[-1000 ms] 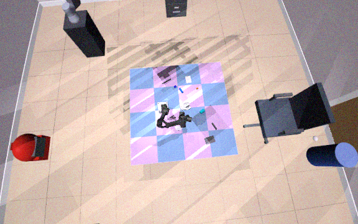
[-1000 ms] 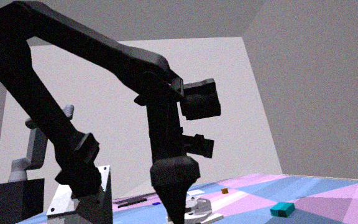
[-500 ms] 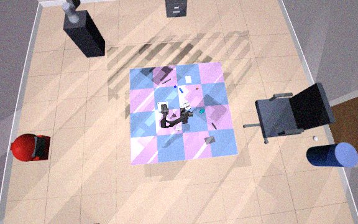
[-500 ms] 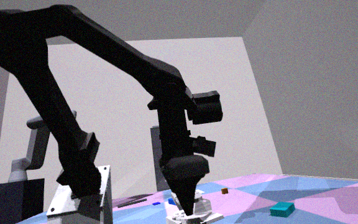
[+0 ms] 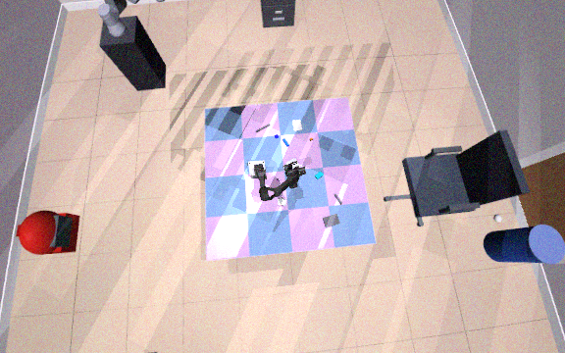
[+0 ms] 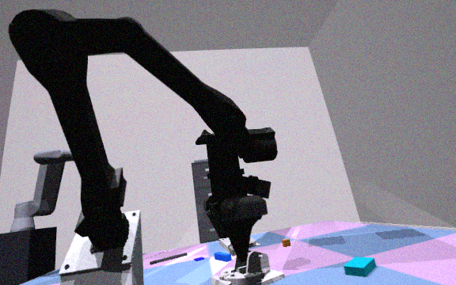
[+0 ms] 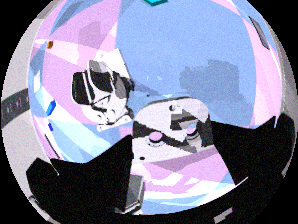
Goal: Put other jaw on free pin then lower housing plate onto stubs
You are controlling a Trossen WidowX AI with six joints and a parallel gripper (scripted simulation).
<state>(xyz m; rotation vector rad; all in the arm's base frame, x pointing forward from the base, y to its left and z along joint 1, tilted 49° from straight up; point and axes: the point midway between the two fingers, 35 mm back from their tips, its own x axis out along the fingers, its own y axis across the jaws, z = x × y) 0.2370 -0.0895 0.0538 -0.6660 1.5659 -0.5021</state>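
My gripper [image 5: 293,169] [image 6: 242,262] [image 7: 171,132] is shut on the housing plate [image 7: 167,110], a pale plate with rounded corners and round holes. In the wrist view the plate spans between the dark fingers, raised above the table. The white gripper-like assembly [image 6: 233,276] [image 7: 111,116] is on the table, to the left of the held plate in the wrist view. In the exterior view the fingertips are right at the assembly, overlapping a rounded upright part [image 6: 260,261]. The arm covers most of it in the top view. Whether the jaws' teeth mesh cannot be told.
A cyan block [image 5: 319,175] [image 6: 359,267] lies right of the assembly. A blue block [image 5: 285,142] [image 6: 222,256], an orange cube [image 5: 311,139] [image 6: 286,242], a white pad [image 5: 296,125] and a dark rod [image 5: 263,127] [image 6: 169,259] lie behind. A grey slab [image 5: 332,220] lies front right.
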